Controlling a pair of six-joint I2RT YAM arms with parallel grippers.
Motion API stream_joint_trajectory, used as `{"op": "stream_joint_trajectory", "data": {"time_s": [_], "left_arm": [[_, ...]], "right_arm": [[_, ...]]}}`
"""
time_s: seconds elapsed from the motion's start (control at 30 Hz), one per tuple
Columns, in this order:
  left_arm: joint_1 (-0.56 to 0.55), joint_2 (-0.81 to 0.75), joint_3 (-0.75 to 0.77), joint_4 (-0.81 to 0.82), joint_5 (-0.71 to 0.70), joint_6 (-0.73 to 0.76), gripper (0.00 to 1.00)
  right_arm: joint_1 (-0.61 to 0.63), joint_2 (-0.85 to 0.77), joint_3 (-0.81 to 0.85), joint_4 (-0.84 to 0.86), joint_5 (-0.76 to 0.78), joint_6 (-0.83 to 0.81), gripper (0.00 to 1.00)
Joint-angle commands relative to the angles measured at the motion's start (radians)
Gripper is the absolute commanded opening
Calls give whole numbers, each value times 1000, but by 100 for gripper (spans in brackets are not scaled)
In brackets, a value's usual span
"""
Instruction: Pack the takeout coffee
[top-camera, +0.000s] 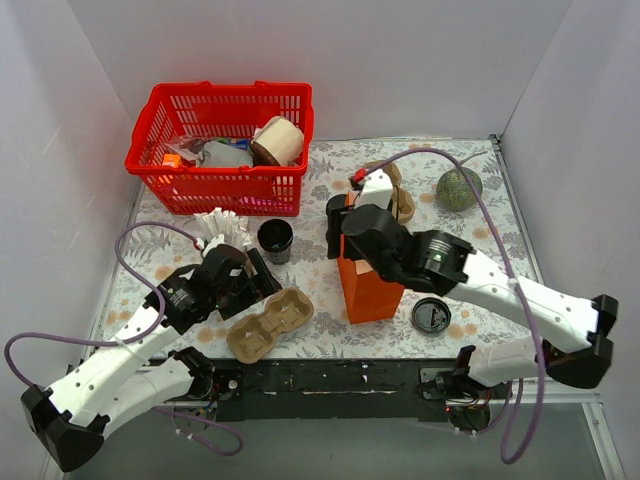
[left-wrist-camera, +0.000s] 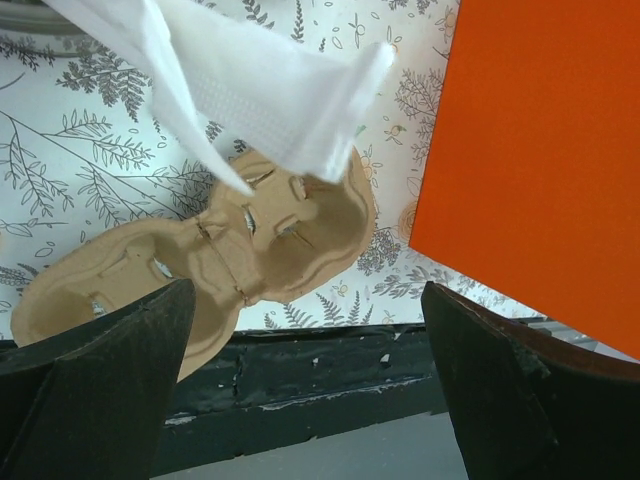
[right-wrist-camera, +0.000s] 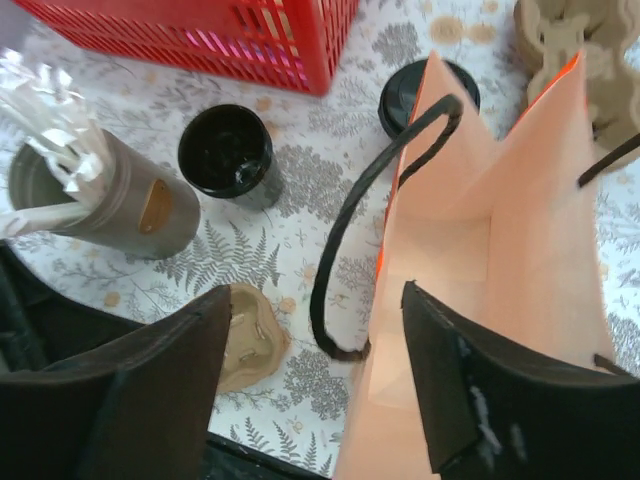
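The takeout coffee, a small black cup (top-camera: 275, 240) (right-wrist-camera: 228, 155), stands upright on the floral cloth left of the open orange paper bag (top-camera: 368, 285) (right-wrist-camera: 500, 250). Over the bag's left wall hovers my right gripper (top-camera: 338, 232) (right-wrist-camera: 315, 300), open, with the bag's black handle (right-wrist-camera: 340, 260) hanging loose between its fingers and nothing held. My left gripper (top-camera: 265, 280) (left-wrist-camera: 308, 292) is wide open and empty beside a cardboard cup carrier (top-camera: 270, 325) (left-wrist-camera: 200, 260). A flat black lid (top-camera: 431, 315) lies to the right of the bag.
A taller grey cup of white sticks (top-camera: 222, 228) (right-wrist-camera: 100, 195) stands left of the black cup. A red basket (top-camera: 160, 170) with items sits at the back left. A second cardboard carrier (top-camera: 398, 200) and a grey-green ball (top-camera: 458, 188) lie at the back right.
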Motion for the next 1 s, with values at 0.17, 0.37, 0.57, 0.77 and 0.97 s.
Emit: {"op": "stream_joint_trajectory", "data": {"time_s": [0.17, 0.37, 0.57, 0.77, 0.97], "left_arm": [[-2, 106, -37, 23, 25, -85, 98], [-2, 161, -52, 35, 36, -99, 96], [-8, 177, -67, 27, 54, -97, 95], [-25, 166, -44, -6, 53, -108, 95], [-51, 201, -27, -14, 40, -139, 95]], "right_arm": [[6, -300, -181, 303, 46, -262, 84], [4, -308, -61, 249, 38, -441, 86], [3, -296, -33, 97, 291, -372, 84], [-8, -306, -23, 9, 396, -317, 70], [-98, -291, -64, -21, 212, -332, 54]]}}
